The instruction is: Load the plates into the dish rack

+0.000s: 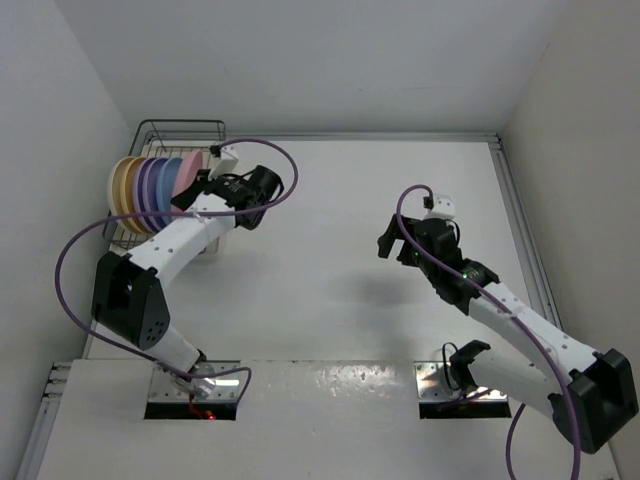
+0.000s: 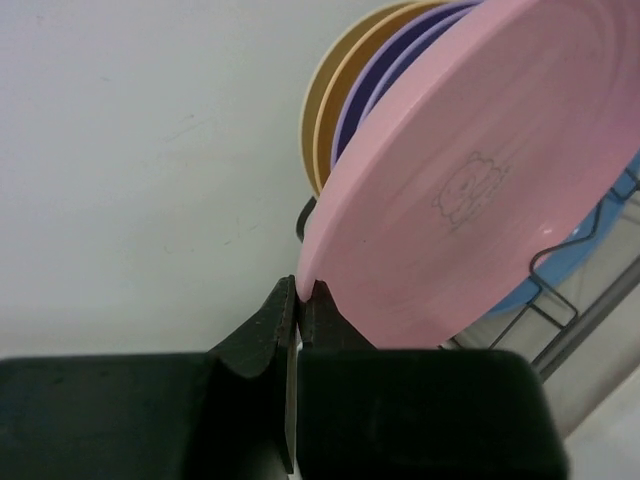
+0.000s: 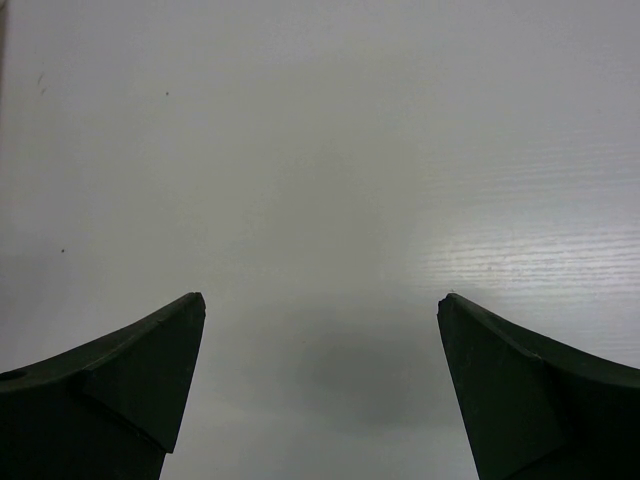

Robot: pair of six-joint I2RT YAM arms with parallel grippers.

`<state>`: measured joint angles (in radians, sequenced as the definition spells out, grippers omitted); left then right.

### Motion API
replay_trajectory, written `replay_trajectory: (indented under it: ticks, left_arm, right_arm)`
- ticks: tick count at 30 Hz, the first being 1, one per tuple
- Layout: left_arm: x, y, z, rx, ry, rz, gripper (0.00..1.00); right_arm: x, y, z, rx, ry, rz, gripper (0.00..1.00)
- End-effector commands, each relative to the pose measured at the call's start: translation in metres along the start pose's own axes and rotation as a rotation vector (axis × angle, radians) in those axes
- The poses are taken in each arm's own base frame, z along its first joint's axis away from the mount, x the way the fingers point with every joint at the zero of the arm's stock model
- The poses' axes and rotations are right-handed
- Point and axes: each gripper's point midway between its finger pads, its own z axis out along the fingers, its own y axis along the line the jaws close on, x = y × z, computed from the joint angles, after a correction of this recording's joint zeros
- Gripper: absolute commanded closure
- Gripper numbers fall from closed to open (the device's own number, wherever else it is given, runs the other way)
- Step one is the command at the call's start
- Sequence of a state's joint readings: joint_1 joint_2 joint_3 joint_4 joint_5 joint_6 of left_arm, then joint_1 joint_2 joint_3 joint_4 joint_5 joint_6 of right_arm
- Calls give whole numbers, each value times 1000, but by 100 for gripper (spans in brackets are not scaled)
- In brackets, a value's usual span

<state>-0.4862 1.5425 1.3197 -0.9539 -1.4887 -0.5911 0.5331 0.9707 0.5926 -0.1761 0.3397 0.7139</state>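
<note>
— Where are the plates now?

— All six round, matte plastic plates stand on edge in the dark grey wire dish rack [image 1: 180, 125] with the cream-white tray base. The rack is at the far left corner of the white table [image 1: 350, 200]. From the left I see the cream plate [image 1: 116, 190], the orange-yellow plate [image 1: 131, 190], the two purple plates [image 1: 152, 185], the blue plate [image 2: 480, 120] and the pink plate [image 1: 191, 168].

— And the left claw?

— The left claw [image 2: 298, 295] is at the rack, on the side of the pink plate. Its two black fingers are pressed together and the rim of the pink plate is between them. In the wrist view the rim of the pink plate lies between the tips of the two fingers.

— Is there something on the pink plate?

— Yes, a faint outline of a small animal at its centre. The blue plate shows behind it, lower, among the rack wires.

— And the right claw?

— The right claw [image 3: 320, 300] hangs over the bare table, well apart from the rack. Its fingers are spread wide and they hold nothing.
</note>
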Motion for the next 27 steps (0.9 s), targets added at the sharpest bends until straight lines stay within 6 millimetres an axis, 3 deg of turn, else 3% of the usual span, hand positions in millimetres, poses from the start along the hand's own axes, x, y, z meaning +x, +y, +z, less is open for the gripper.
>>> replay_trajectory:
  ticks: [1,9,16,20,27]
  left_arm:
    - [-23,53,9,-232,-165,5,96]
    - [-32,44,17,-276,-129,-51,96]
    - [-50,63,23,-307,-104,-97,96]
    - [-43,72,32,-340,-79,-81,96]
    - [-37,56,35,-336,-84,-81,96]
  right_arm:
    - [-27,13,-4,-22,-60,-21,0]
    - [-16,11,-4,-39,-59,7,0]
    - [-12,2,-10,-26,-76,7,0]
    - [-12,0,-9,-20,-79,9,0]
    - [-15,4,-9,-28,-81,8,0]
